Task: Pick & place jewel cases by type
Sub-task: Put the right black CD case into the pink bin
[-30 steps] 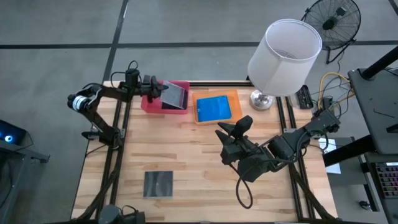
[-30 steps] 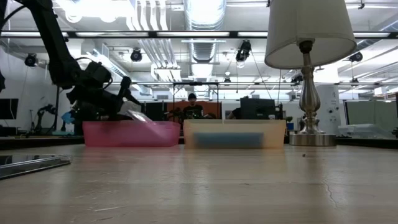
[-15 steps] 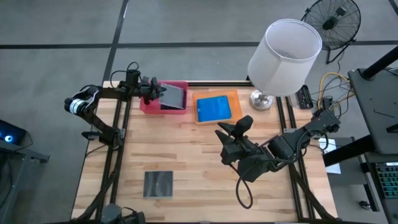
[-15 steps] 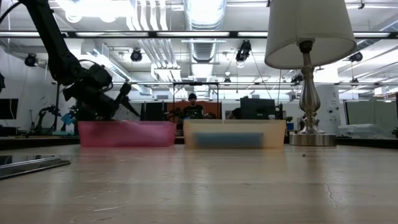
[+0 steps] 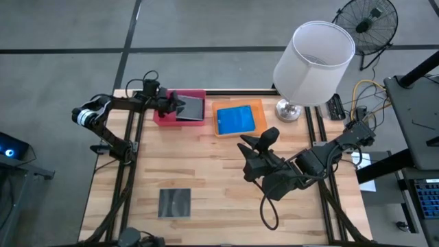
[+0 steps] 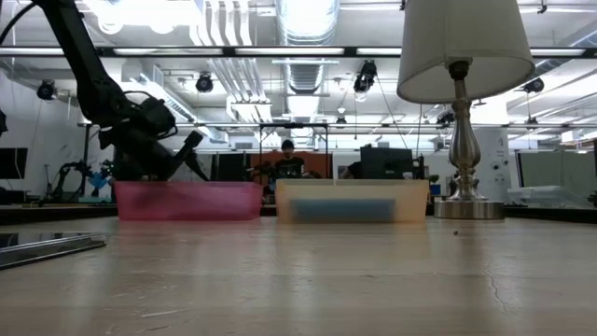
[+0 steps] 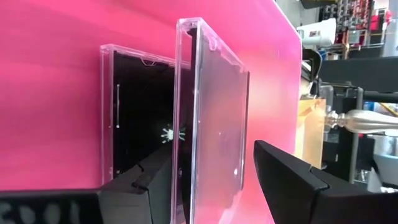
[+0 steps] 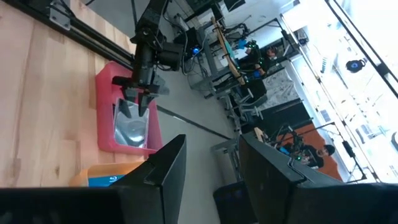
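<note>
On the pale wooden table (image 5: 206,185), sorting is taking shape: a shallow pink tray (image 5: 180,118) is collecting dark glossy square jewel cases (image 5: 192,108), an orange tray (image 5: 257,106) bright blue rectangular cases (image 5: 236,119), while one dark case (image 5: 175,202) is lying near the front edge. The left gripper (image 5: 173,106) is reaching into the pink tray, its fingers (image 7: 298,180) partly spread around a clear-lidded dark case (image 7: 214,124) leaning at a slant. The right gripper (image 5: 257,143) is hovering mid-table, fingers parted and holding nothing.

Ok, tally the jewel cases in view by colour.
Dark cases: 3, one on the table, two in the pink tray
Blue cases: 1 showing, in the orange tray; any beneath are hidden
Total: 4
</note>
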{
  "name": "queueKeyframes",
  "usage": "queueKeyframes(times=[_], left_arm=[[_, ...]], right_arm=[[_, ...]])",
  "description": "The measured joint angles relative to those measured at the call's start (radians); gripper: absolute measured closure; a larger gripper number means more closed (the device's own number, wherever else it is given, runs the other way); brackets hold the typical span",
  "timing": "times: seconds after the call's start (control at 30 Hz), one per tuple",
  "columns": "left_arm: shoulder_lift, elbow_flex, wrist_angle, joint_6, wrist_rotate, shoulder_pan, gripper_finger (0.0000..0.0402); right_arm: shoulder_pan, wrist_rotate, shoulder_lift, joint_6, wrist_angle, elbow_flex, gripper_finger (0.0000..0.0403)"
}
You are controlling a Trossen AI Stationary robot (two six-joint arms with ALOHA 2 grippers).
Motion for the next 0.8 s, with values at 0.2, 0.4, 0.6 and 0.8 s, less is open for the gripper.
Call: queueKeyframes(times=[0.2, 0.4, 0.6, 0.8], left_arm=[[0.0, 0.003, 0.002, 0.005, -0.027, -0.024, 0.0216], [-0.007, 0.08, -0.056, 0.03, -0.043, -0.048, 0.0216], [-0.008, 0.228, -0.392, 0.209, -0.181, -0.06, 0.0215], [-0.008, 0.362, -0.608, 0.316, -0.3, -0.075, 0.0215]], right_arm=[[0.0, 0.0, 0.0, -0.002, -0.001, 0.0, 0.027], [0.0, -0.001, 0.0, -0.001, -0.002, 0.0, 0.0268], [0.0, -0.001, 0.0, 0.0, -0.003, 0.0, 0.0261], [0.0, -0.001, 0.0, -0.002, -0.004, 0.0, 0.0257]])
